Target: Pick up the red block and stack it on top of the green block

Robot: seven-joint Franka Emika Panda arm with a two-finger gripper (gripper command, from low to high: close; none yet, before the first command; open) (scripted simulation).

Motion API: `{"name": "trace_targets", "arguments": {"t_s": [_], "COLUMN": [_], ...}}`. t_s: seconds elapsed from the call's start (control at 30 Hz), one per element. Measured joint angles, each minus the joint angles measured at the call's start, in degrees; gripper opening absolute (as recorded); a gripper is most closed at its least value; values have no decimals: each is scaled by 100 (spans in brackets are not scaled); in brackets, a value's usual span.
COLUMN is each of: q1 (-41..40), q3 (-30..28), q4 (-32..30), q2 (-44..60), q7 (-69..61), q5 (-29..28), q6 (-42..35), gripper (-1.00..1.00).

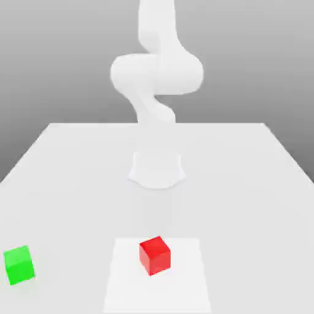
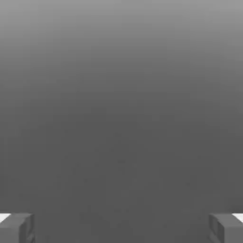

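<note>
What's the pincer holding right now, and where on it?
Nothing. The pincer is open with only bare space between its fingers. The red block and green block both sit on the table, apart.

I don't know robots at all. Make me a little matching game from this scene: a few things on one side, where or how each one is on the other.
Things:
1. red block
2. green block
3. gripper
4. arm's base

Descriptions:
A. far at the exterior view's left, near the table's front edge
B. jaws wide apart, holding nothing
C. on the paler square patch of the table
D. mid-table, behind both blocks

Pairs: 1-C, 2-A, 3-B, 4-D
</note>
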Motion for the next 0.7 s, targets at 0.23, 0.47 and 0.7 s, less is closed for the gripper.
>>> {"name": "trace_targets", "arguments": {"t_s": [0.23,0.47,0.7], "q1": [188,359,411], "q3": [-219,-463,-463], "q4": [-911,-1784,-2398], "q2": [1540,2998,4455], "q7": [-807,-1736,-2728], "q5": [-225,-222,190], "q6": [923,1808,2779], "gripper": [0,0,0]}}
